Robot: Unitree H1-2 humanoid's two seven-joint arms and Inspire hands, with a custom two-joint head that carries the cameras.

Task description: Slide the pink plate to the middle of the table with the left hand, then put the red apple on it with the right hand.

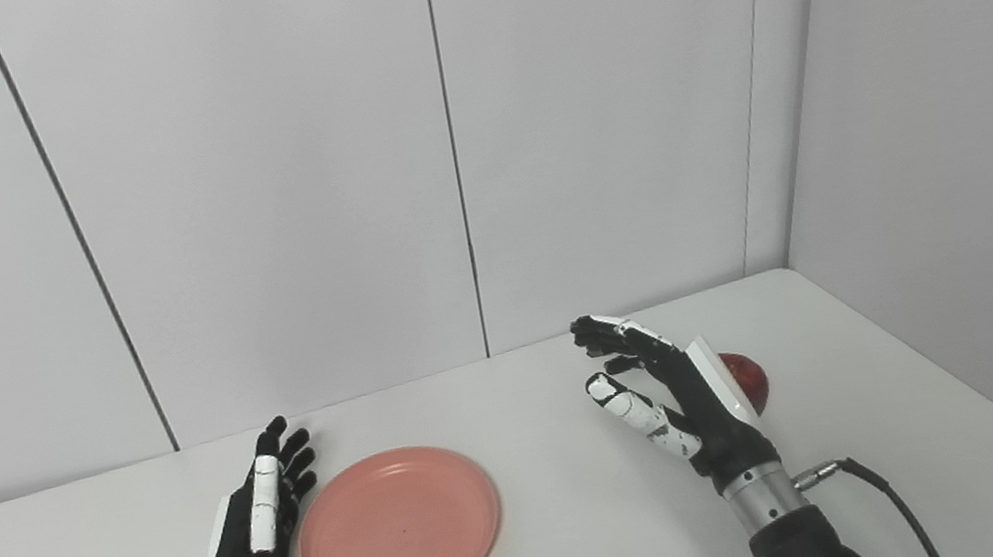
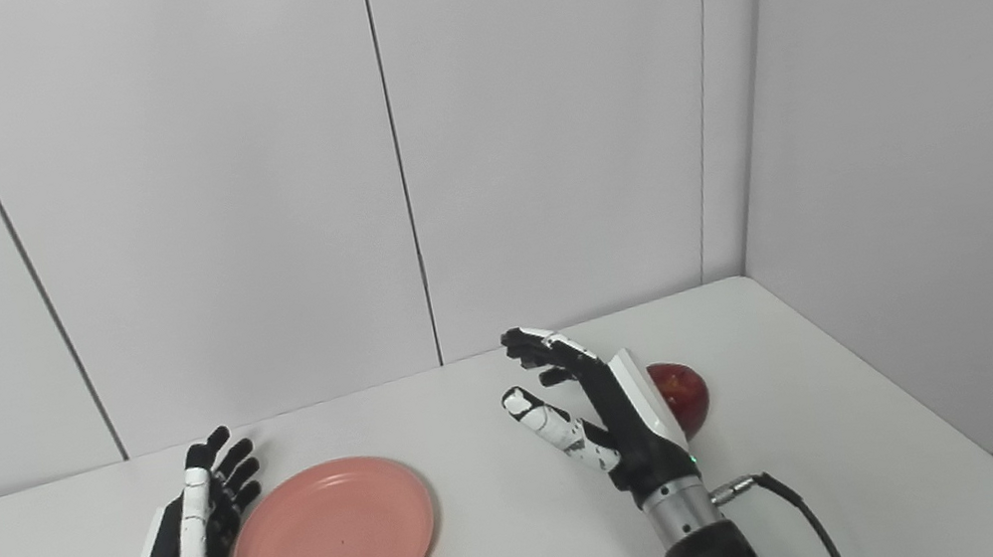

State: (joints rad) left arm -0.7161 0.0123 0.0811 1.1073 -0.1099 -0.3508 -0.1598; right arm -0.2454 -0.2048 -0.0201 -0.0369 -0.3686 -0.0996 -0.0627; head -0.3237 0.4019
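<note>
A pink plate (image 1: 399, 525) lies empty on the white table (image 1: 543, 553), left of the middle. My left hand (image 1: 260, 520) is open, fingers straight, resting on edge right beside the plate's left rim. A red apple (image 2: 683, 396) sits on the table at the right, partly hidden behind my right hand (image 1: 668, 401). My right hand is open and empty, raised a little above the table just left of the apple, palm facing left.
White wall panels stand behind the table and along its right side. The table's right edge (image 1: 973, 411) runs close to the apple. A black cable (image 1: 879, 482) leaves my right wrist.
</note>
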